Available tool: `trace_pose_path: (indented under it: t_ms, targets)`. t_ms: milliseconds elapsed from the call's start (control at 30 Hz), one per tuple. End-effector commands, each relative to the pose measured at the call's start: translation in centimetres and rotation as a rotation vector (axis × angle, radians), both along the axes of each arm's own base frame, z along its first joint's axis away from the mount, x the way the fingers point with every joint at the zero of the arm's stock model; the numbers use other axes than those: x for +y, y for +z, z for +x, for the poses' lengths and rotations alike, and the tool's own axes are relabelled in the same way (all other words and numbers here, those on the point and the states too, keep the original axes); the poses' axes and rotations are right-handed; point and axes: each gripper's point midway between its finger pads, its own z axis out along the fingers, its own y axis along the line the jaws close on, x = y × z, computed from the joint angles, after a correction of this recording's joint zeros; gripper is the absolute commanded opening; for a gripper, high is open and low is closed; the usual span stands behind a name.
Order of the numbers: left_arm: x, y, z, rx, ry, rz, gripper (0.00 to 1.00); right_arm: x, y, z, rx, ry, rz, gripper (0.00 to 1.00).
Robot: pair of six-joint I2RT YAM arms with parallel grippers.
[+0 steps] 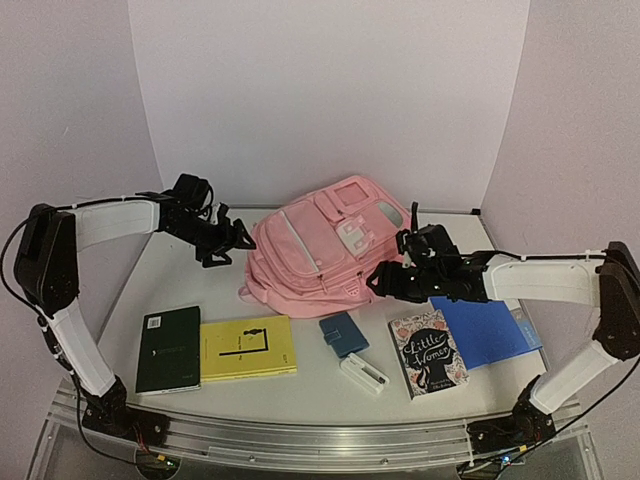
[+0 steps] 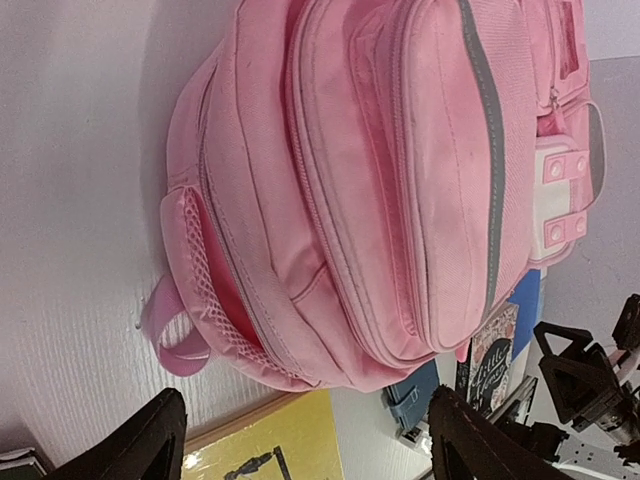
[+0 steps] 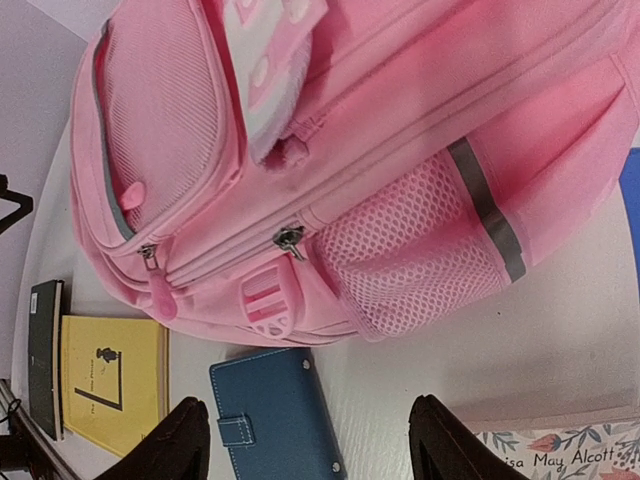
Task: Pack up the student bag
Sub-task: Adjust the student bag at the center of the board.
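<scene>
Remote session, both arms out over the white table [image 1: 300,395]. My left gripper [image 1: 222,245] hovers with its black fingers [image 2: 150,440] spread wide, nothing between them. Ahead of those fingers lies the student bag [image 1: 320,250], a large soft pink fabric backpack with grey reflective strips, resting front-up toward the back of the table, between my two grippers. I cannot tell whether either one touches it. On the near side of the left fingers a dark green hardcover book [image 1: 168,348] lies flat, with a yellow paperback book [image 1: 247,347] just beside it. My right gripper [image 1: 380,283] points at the bag's mesh side pocket [image 3: 410,260], its fingers [image 3: 440,440] also parted and holding nothing. Just in front of them sits a blue snap-flap wallet [image 3: 275,410], and near it a small white oblong case [image 1: 364,374]. Off to the right fingers' outer side lie a floral-covered "Little Women" paperback [image 1: 427,352] and a flat blue folder [image 1: 485,330], partly under my right forearm.
</scene>
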Motion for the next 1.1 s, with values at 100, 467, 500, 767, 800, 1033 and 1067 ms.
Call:
trace_pose_path:
  t_ms: [100,467,500,767,800,1033,1067]
  targets:
    - [0.4,-1.9,4.7,-0.032,0.083,0.024,0.69,-0.5,-1.8,0.5,0.083,-0.156,0.054,0.68]
    - [-1.3,-2.4,8.5,-0.082,0.023,-0.035,0.50,-1.3,-3.7,0.2,0.123,-0.231,0.079,0.65]
    - [-1.6,-2.5,8.7,-0.086,0.017,-0.048,0.48,-1.1,-3.9,0.2,0.125,-0.233,0.095,0.65]
    - [-2.7,-4.4,8.9,-0.033,-0.002,-0.098,0.16,1.2,-5.6,1.5,0.133,-0.207,0.159,0.51]
    - [-2.7,-4.3,8.7,-0.034,-0.003,-0.105,0.09,1.3,-5.7,1.9,0.125,-0.205,0.149,0.48]
    - [-1.9,-4.4,4.7,-0.023,-0.057,-0.096,0.00,2.2,-6.8,6.1,0.072,-0.176,0.073,0.38]
    - [-1.9,-4.2,3.8,-0.027,-0.067,-0.092,0.00,1.8,-7.2,7.3,0.065,-0.183,0.057,0.38]
